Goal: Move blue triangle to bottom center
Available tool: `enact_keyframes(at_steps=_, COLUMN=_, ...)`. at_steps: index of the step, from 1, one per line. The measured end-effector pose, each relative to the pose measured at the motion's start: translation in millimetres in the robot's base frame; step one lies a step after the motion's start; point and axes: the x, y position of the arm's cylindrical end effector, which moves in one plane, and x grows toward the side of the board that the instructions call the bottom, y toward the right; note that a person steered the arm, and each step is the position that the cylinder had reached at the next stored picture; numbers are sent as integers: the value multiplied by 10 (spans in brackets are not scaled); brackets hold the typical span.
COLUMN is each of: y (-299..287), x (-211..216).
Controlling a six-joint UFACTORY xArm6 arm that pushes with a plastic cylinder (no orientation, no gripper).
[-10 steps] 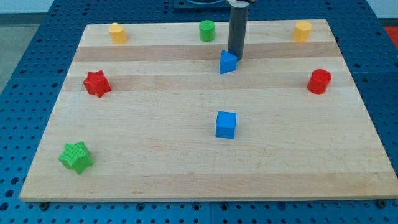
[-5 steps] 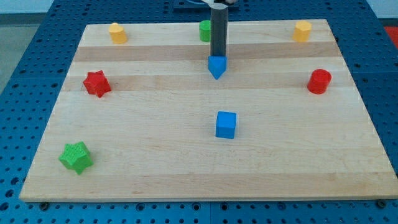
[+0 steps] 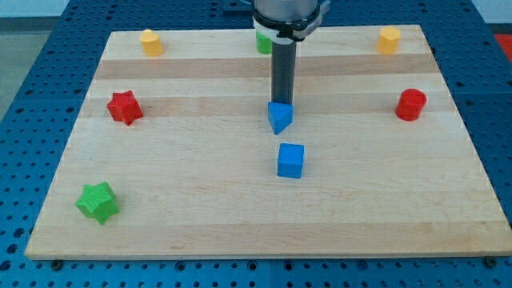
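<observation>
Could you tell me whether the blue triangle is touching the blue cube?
Apart: board shows between blue triangle and blue cube.

my tip (image 3: 282,103) touching blue triangle (image 3: 279,118), blue cube (image 3: 290,160) below

Blocks, eight: two blue (image 3: 279,117) (image 3: 290,160), two red (image 3: 124,107) (image 3: 410,105), two yellow (image 3: 150,42) (image 3: 389,39), two green (image 3: 98,202) (image 3: 262,42).

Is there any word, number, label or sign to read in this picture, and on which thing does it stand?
None: no readable text anywhere.
The board is bare wood.
The blocks, such as the blue triangle and blue cube, carry no marks.
My tip touches the triangle's top side; the rod is plain dark.
</observation>
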Motion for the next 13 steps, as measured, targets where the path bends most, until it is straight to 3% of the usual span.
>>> enact_keyframes(at_steps=6, y=-112, x=879)
enact_keyframes(at_steps=10, y=97, x=756)
enact_keyframes(at_steps=13, y=-351, x=738)
